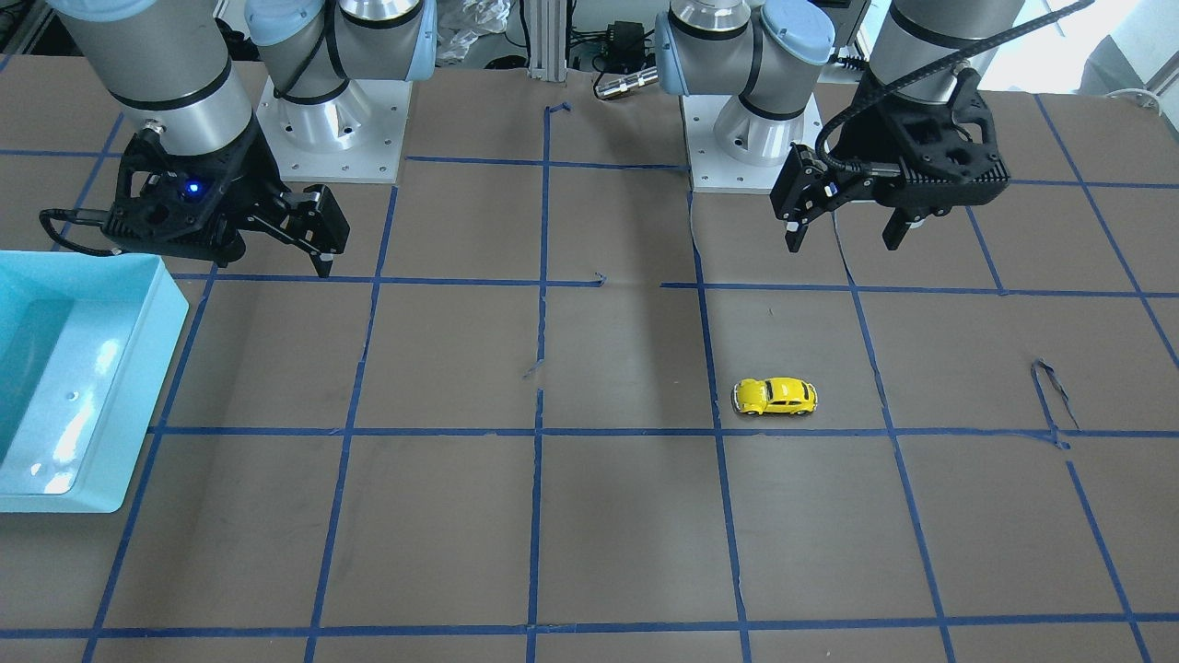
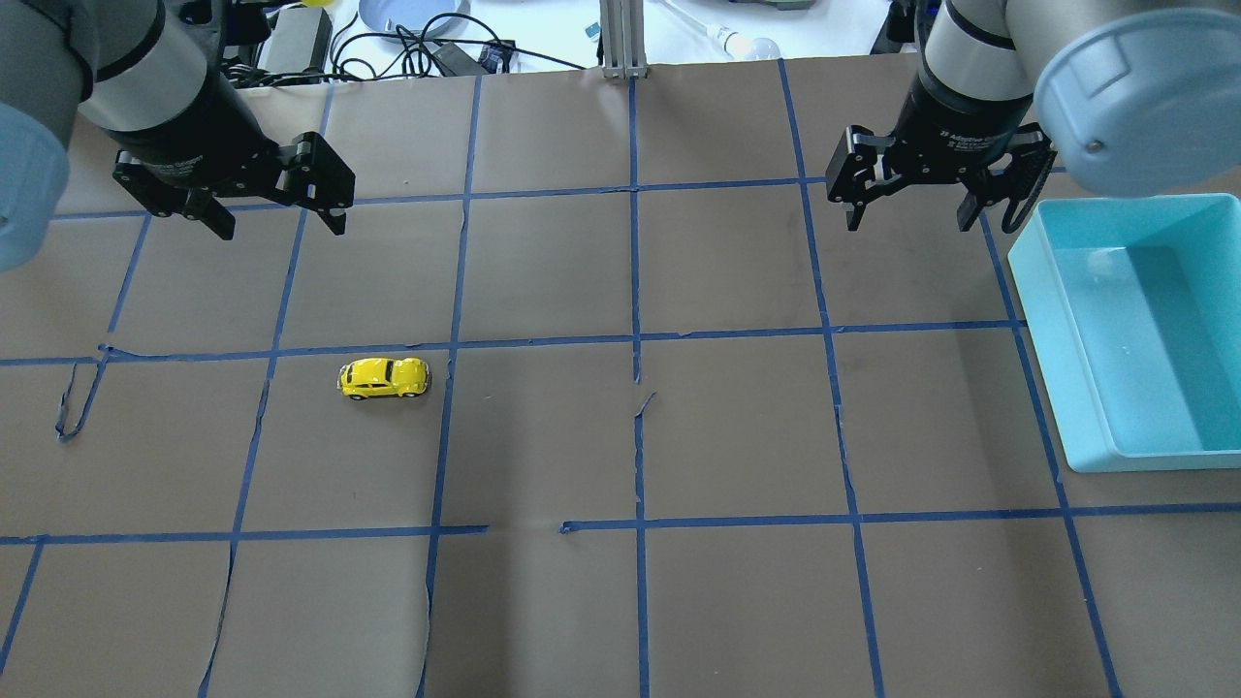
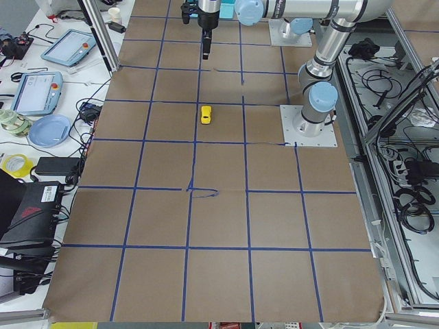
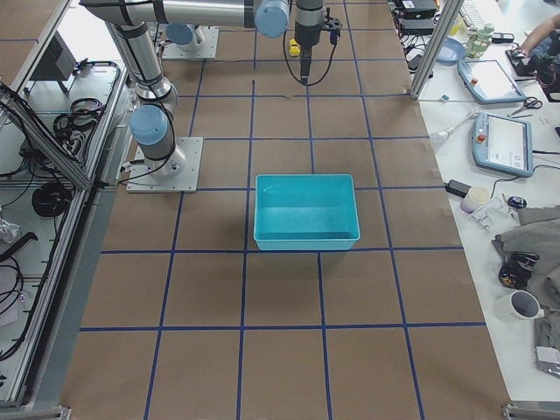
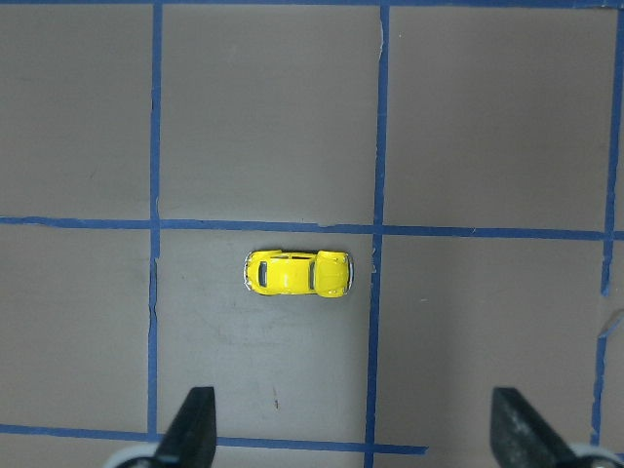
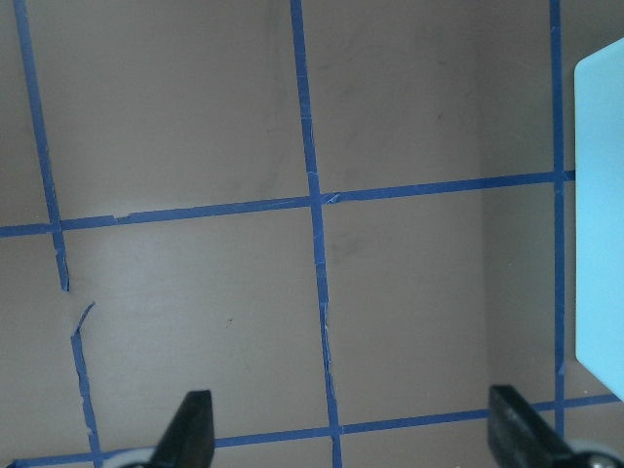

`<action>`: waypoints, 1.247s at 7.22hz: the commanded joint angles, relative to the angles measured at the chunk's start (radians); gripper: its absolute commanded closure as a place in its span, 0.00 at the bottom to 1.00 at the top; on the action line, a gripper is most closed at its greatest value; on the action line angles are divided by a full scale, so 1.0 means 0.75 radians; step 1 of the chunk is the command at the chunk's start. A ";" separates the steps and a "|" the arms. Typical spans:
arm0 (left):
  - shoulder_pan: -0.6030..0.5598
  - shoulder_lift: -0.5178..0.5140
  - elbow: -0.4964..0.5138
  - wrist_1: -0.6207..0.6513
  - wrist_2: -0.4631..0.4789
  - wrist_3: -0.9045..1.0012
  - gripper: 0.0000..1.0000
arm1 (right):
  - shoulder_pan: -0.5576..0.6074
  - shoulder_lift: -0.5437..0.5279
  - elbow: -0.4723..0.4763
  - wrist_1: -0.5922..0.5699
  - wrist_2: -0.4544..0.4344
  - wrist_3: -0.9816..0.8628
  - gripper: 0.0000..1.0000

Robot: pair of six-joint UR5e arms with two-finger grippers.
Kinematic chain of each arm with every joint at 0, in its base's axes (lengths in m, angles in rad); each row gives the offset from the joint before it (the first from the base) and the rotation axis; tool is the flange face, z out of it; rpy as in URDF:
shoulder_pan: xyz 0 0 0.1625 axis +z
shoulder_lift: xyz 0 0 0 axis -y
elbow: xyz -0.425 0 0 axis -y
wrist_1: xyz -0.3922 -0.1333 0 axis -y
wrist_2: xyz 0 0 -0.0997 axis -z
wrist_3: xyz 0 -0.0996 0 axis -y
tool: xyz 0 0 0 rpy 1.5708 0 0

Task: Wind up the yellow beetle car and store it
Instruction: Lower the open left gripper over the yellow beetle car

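The yellow beetle car stands on its wheels on the brown table, alone in a taped square on my left side. It also shows in the front view, the left side view and the left wrist view. My left gripper hangs open and empty above the table, well apart from the car; in its wrist view the car lies ahead of the spread fingertips. My right gripper is open and empty, near the teal bin.
The empty teal bin sits at the table's right end, seen in the front view, the right side view and at the edge of the right wrist view. Blue tape lines grid the table, with some loose torn ends.
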 commanded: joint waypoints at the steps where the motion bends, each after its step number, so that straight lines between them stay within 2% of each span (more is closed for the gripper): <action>1: 0.004 -0.001 0.012 -0.035 -0.017 0.014 0.00 | 0.000 -0.001 0.000 0.001 -0.002 -0.001 0.00; 5: 0.004 -0.003 0.012 -0.041 -0.017 0.014 0.00 | 0.000 -0.001 0.000 0.001 0.001 -0.001 0.00; 6: 0.004 0.009 0.000 -0.043 0.007 0.125 0.00 | -0.002 -0.001 0.000 0.003 -0.002 -0.001 0.00; 7: 0.050 0.007 -0.028 -0.035 0.017 0.392 0.00 | 0.000 -0.001 0.000 0.003 -0.002 -0.001 0.00; 8: 0.079 -0.021 -0.083 -0.017 0.005 0.490 0.00 | 0.000 0.001 0.000 0.003 -0.002 -0.001 0.00; 9: 0.083 -0.054 -0.145 0.084 0.001 0.675 0.00 | 0.000 -0.001 0.000 0.001 0.000 0.001 0.00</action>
